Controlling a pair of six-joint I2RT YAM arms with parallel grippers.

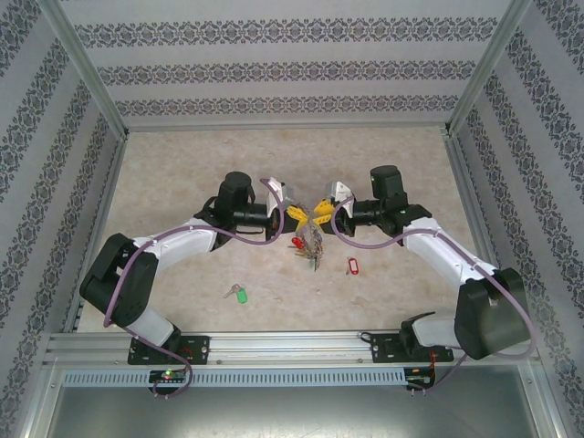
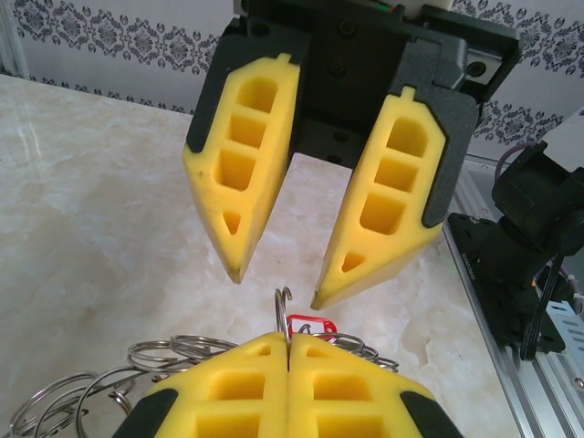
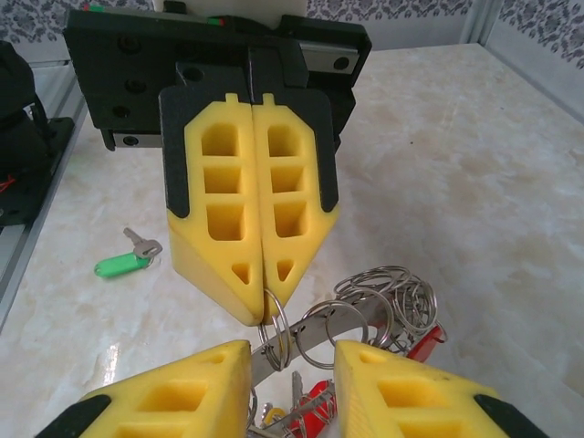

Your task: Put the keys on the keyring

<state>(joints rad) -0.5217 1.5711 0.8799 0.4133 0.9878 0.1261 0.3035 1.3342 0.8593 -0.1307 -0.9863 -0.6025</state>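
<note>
While the left hand (image 3: 262,310) pinches the keyring (image 3: 310,330), the half-open right hand (image 2: 278,292) beside it could close askew, knocking it loose.

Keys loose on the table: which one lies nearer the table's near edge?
The green-tagged key: it lies left, closer to that edge, while the red-tagged key lies right and farther back.

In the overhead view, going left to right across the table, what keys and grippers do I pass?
green key → left gripper → right gripper → red key. The keyring spans the stretch under both grippers, so it is left out of the order.
</note>
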